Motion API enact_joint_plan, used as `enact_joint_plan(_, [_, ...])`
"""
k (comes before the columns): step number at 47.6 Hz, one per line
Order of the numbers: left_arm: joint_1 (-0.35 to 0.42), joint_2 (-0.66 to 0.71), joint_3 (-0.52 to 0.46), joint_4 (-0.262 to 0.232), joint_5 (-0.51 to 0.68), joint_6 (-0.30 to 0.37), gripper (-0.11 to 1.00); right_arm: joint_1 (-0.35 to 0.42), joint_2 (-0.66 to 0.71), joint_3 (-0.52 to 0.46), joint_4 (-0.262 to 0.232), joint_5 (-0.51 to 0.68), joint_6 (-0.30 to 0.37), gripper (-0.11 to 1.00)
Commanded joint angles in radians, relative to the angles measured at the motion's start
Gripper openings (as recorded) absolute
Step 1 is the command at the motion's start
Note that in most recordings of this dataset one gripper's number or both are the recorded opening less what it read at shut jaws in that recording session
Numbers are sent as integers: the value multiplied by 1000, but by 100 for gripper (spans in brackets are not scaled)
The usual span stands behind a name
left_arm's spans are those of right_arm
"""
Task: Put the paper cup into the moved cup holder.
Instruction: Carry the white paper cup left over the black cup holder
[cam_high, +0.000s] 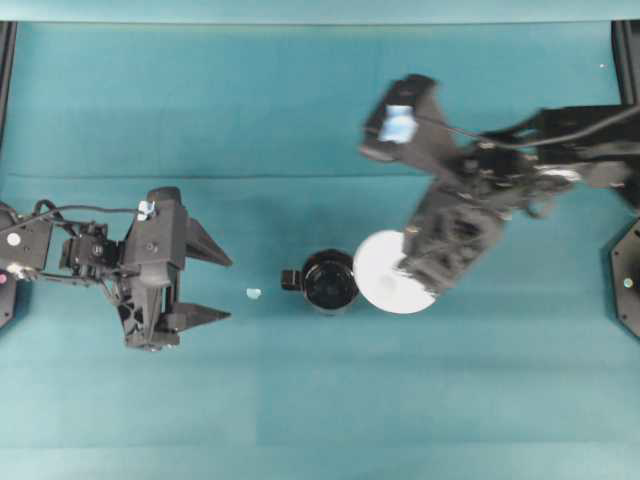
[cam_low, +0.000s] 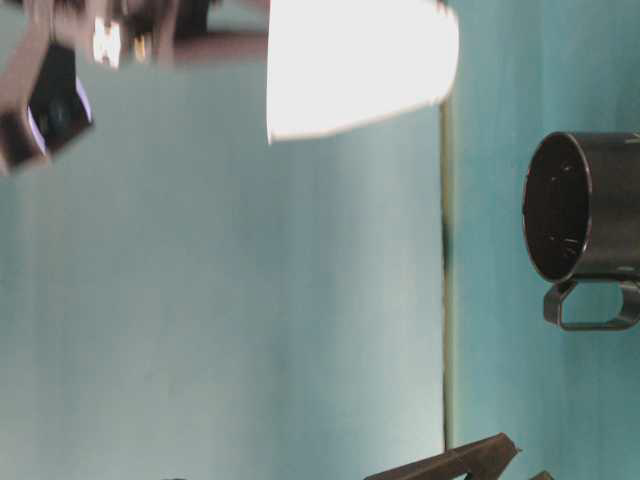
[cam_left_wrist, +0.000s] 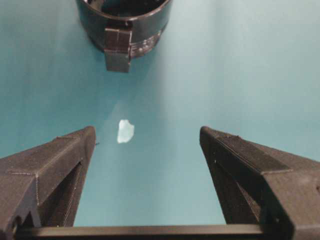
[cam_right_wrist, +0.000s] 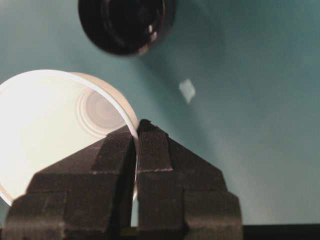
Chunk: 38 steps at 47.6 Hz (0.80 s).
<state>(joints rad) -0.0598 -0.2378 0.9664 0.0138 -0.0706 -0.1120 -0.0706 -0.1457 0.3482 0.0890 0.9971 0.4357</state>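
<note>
We carry the paper cup (cam_high: 385, 275), its rim pinched between our right fingers (cam_right_wrist: 152, 145), lifted just at three o'clock of the cup holder (cam_high: 328, 281) on the table (cam_high: 300, 400), next centering and lowering it in, left fingers (cam_high: 205, 250) spread idle.

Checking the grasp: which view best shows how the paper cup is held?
Right wrist view: the right hand pinches the paper cup by its rim. Overhead shows only the mouth, partly covered; table-level shows its side, blurred; left wrist misses it.
</note>
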Motion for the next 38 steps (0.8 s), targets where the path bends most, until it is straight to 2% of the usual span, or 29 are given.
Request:
enact_joint_plan(1, [-2,-11,-8,0,-5,-2,87,-2,25,-54,-28,-15,0,-8])
enact_joint_plan(38, [-2,-11,-8,2,-5,-2,87,-15,239,-84,-57,-150,3,-8])
